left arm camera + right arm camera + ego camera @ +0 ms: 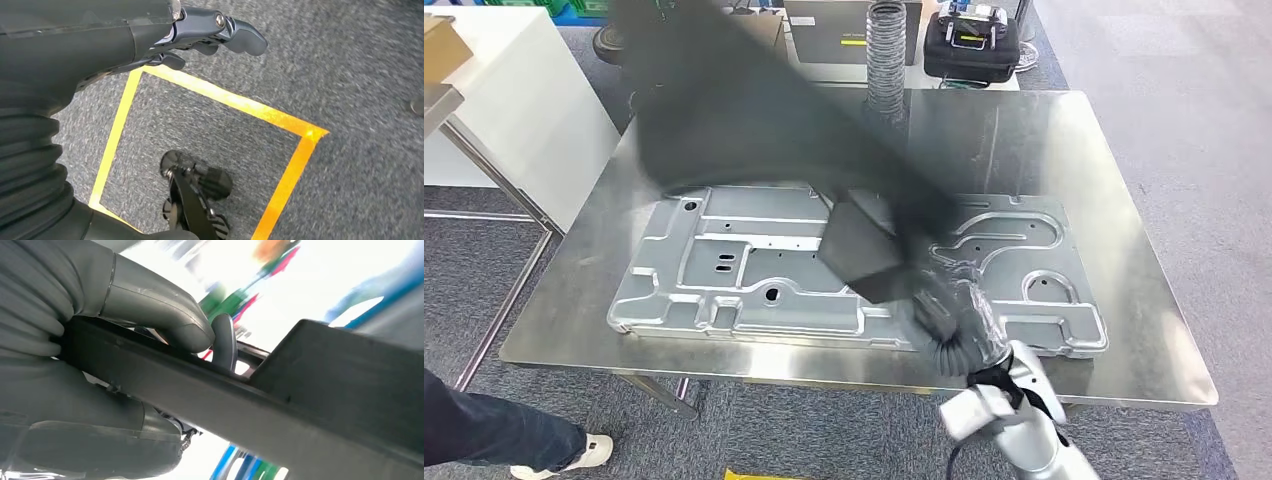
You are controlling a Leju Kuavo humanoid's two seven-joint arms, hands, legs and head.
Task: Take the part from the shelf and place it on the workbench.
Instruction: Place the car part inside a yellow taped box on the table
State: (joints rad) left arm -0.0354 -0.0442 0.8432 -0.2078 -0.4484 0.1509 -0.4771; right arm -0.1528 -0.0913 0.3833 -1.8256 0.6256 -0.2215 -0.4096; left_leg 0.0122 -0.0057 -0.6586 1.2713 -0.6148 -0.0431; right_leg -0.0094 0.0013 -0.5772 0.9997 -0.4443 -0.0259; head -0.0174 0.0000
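A long black part [754,110], blurred by motion, hangs slanted above the steel workbench [1064,130], with a boxy end [859,250] over the middle. My right hand [949,310] grips it near that end, the arm coming in from the lower right. In the right wrist view the thumb [165,320] and a dark finger clamp the black part's bar [320,390]. My left hand [200,30] hangs over the carpet with its fingers apart, holding nothing.
A large stamped silver panel [754,270] lies flat on the workbench under the part. At the back edge of the bench stands a ribbed hose [886,55], and behind the bench a black case [971,45]. A white table [514,90] is at the left. A person's leg [504,435] is at the lower left. Yellow floor tape [225,100] marks the carpet.
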